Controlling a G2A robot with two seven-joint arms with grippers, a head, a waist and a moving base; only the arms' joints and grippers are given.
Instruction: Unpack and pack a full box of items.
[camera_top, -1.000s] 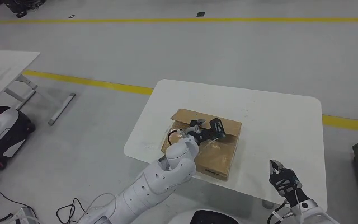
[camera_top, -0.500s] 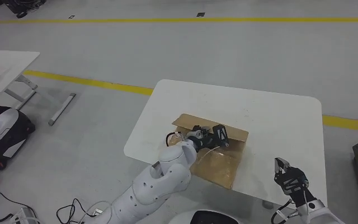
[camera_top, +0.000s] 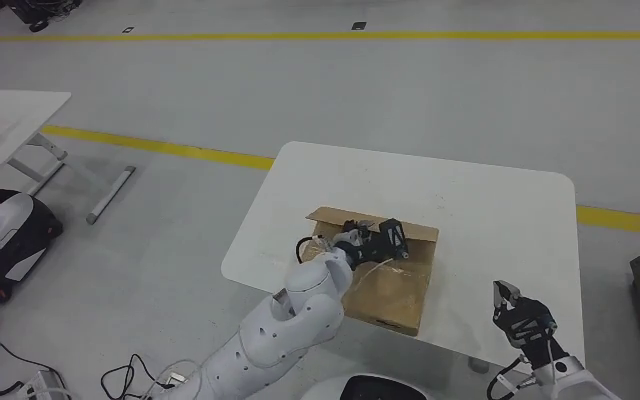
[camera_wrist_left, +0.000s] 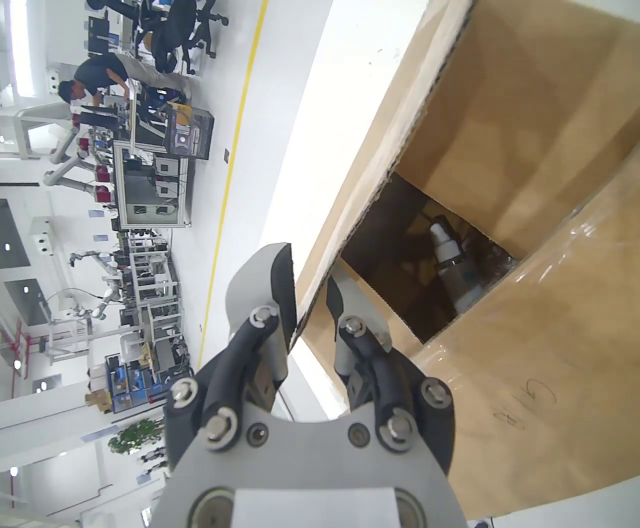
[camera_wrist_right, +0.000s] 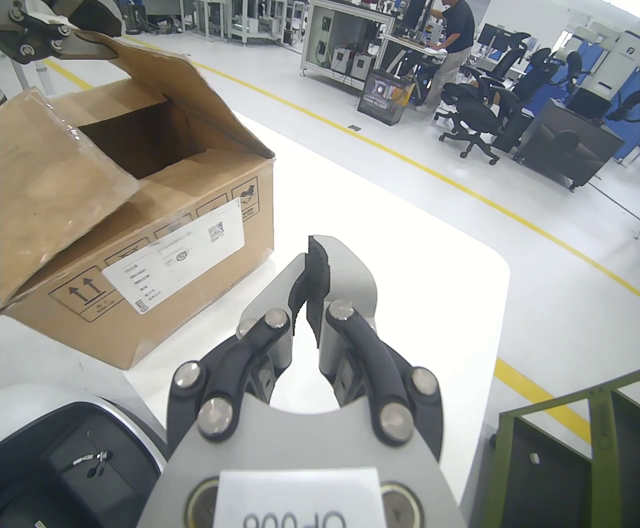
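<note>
White rounded-corner table (camera_top: 480, 200) carries the brown cardboard box (camera_top: 395, 290), which sits toward the edge nearest me.

The top view shows the box only from above, with my left gripper (camera_top: 392, 240) over its far side. The left wrist view looks down into the opening: a small white bottle with a white cap (camera_wrist_left: 452, 270) lies deep in the box; the rest in there is too dark to tell.

The right wrist view gives the side of the box (camera_wrist_right: 165, 220): white shipping label (camera_wrist_right: 175, 255) on the wall facing my right arm, far flap (camera_wrist_right: 175, 100) raised, taped near flap (camera_wrist_right: 55, 180) tilted up.

Left gripper (camera_wrist_left: 307, 280): fingers narrow, opening astride the far flap's edge.

Right gripper (camera_wrist_right: 314, 260) is off to the box's right, near the table edge and well apart from the box, pads pressed together, nothing between them.
</note>
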